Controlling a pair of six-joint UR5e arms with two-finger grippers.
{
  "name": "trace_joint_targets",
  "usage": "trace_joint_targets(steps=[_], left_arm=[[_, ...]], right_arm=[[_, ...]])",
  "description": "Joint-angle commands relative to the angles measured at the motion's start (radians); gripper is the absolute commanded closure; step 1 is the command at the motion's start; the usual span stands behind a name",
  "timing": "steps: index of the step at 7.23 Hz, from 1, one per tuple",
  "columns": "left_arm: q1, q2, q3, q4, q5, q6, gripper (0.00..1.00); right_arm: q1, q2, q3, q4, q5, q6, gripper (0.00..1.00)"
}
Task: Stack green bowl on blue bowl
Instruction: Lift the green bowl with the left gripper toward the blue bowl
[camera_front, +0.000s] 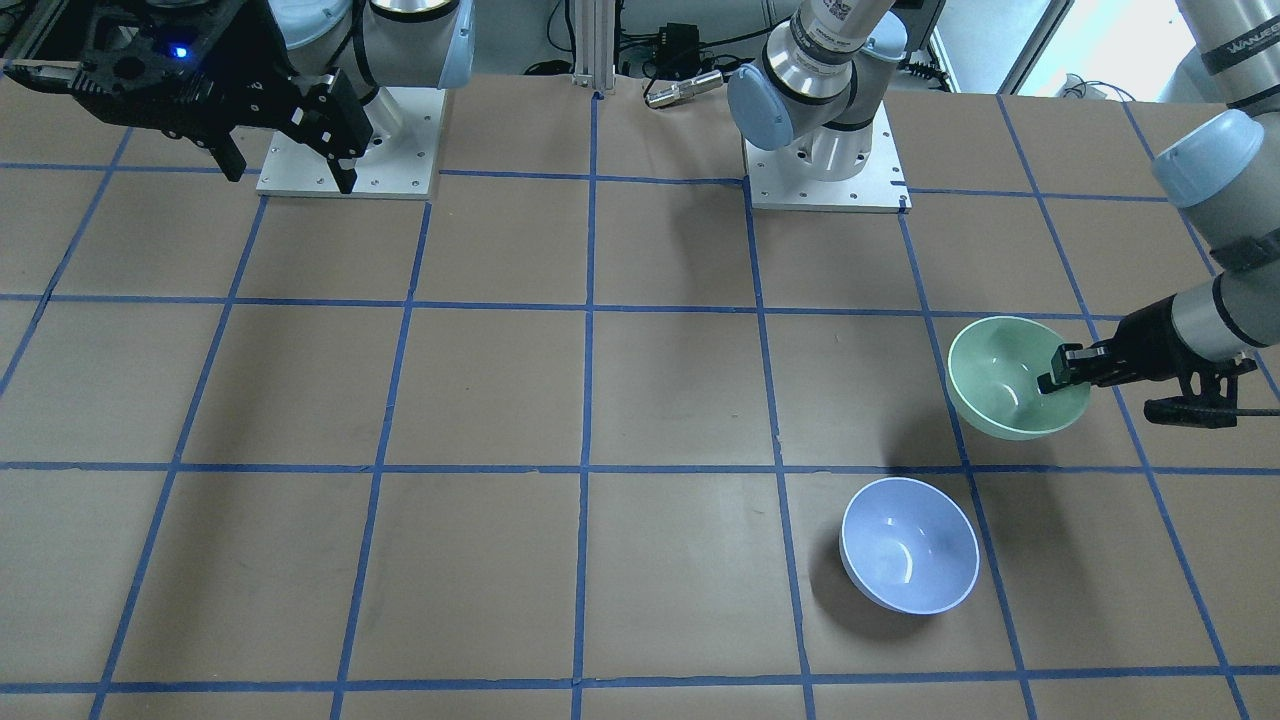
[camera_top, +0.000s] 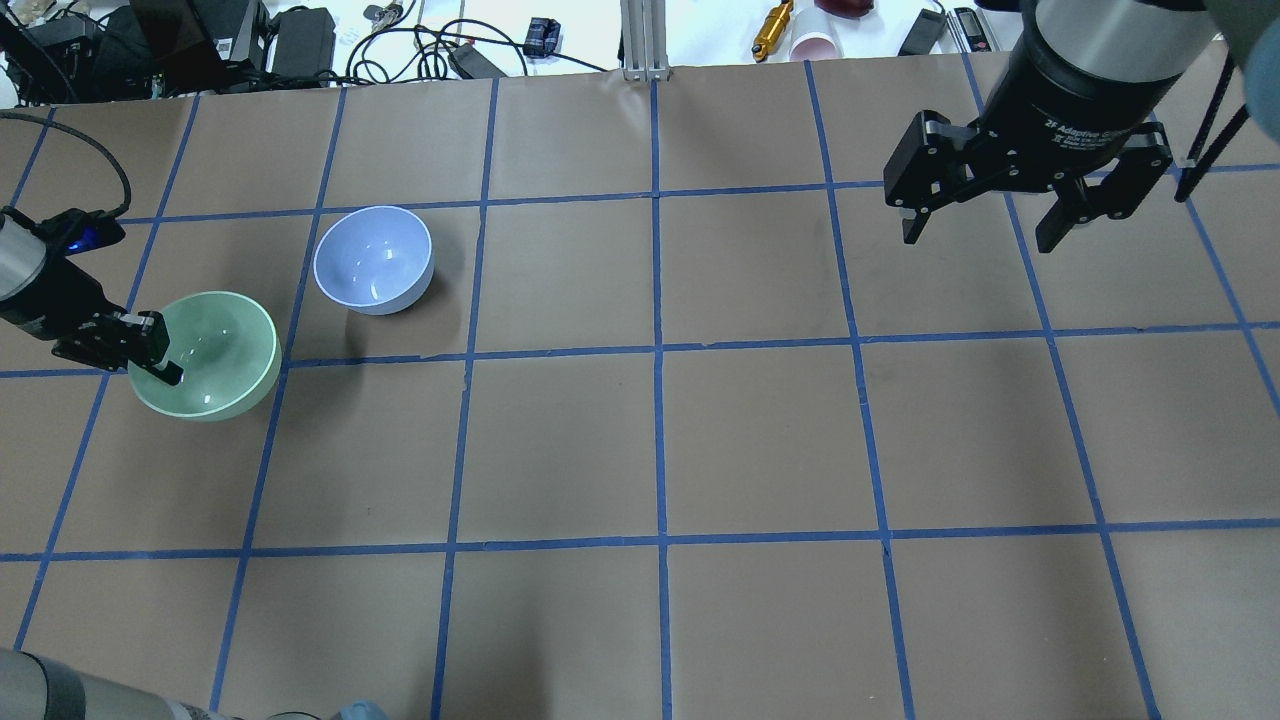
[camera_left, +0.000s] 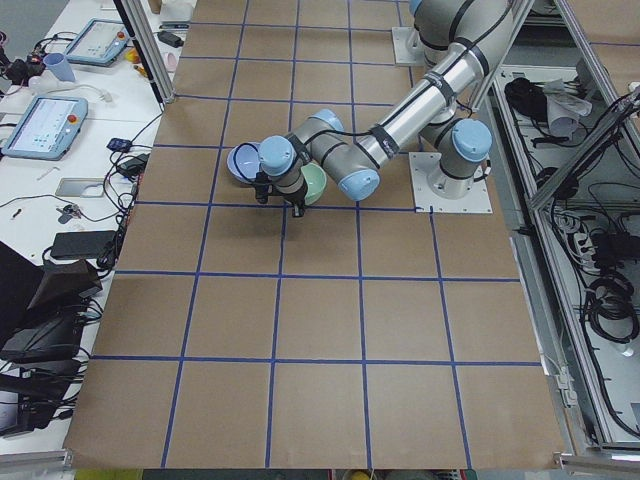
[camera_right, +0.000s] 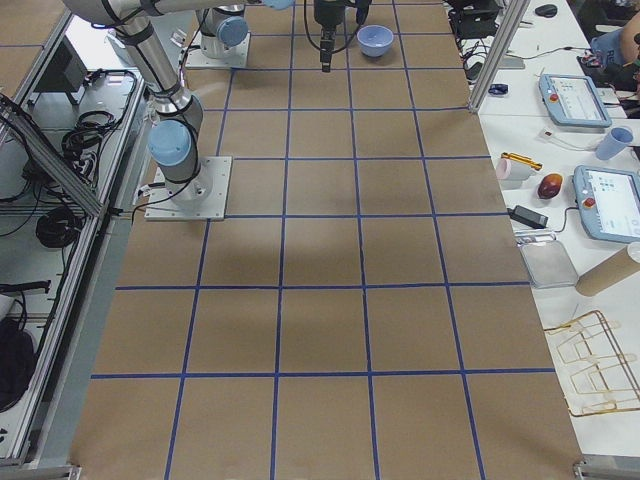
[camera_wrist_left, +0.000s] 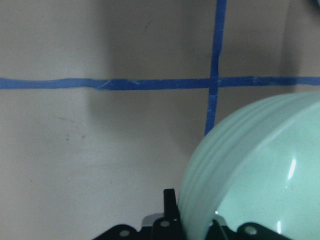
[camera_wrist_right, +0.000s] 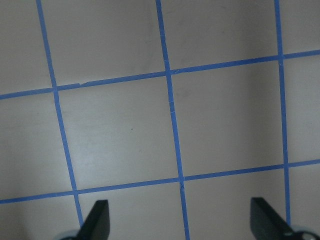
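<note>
Left end effector (camera_top: 152, 360) is pinching the green bowl (camera_top: 215, 350) at the rim, 1 finger inside and 1 outside against the wall, on the bowl's side toward the bench's (camera_top: 760, 440) left edge. Left wrist view agrees: the mint wall sits between the 2 fingers (camera_wrist_left: 170, 205), with taped bench behind it. The bowl's opening faces up. Cannot tell whether its base touches the bench or hangs just clear. The left arm reaches in low from the left edge. The blue bowl (camera_top: 372, 260) stands upright on the bench, near the green one, farther from the robot and a bit toward centre. The 2 bowls are apart, rims not touching. Both are in the robot's left half, in neighbouring squares of the blue tape grid (camera_top: 657, 350). Right end effector (camera_top: 977, 240) is spread wide with nothing between its fingers. It hangs above the bench on the right side, well apart from both bowls, and its wrist view shows only taped bench.
</note>
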Motion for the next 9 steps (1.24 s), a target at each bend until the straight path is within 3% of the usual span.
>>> trace_joint_targets(steps=[1,4,5,9], left_arm=[[-0.055,0.005,0.053,-0.038,-0.056,-0.108,1.0],[-0.196,-0.039,0.176,-0.038,-0.083,-0.326,1.0],[-0.215,-0.054,0.184,-0.037,-0.128,-0.353,1.0],[-0.273,-0.131,0.193,0.075,-0.13,-0.388,1.0]], right_arm=[[0.0,0.0,-0.001,0.0,0.0,0.0,0.0],[0.0,0.0,0.001,0.0,0.0,0.0,0.0],[0.0,0.0,0.001,0.001,0.0,0.0,0.0],[0.0,0.0,0.001,0.0,0.0,0.0,0.0]])
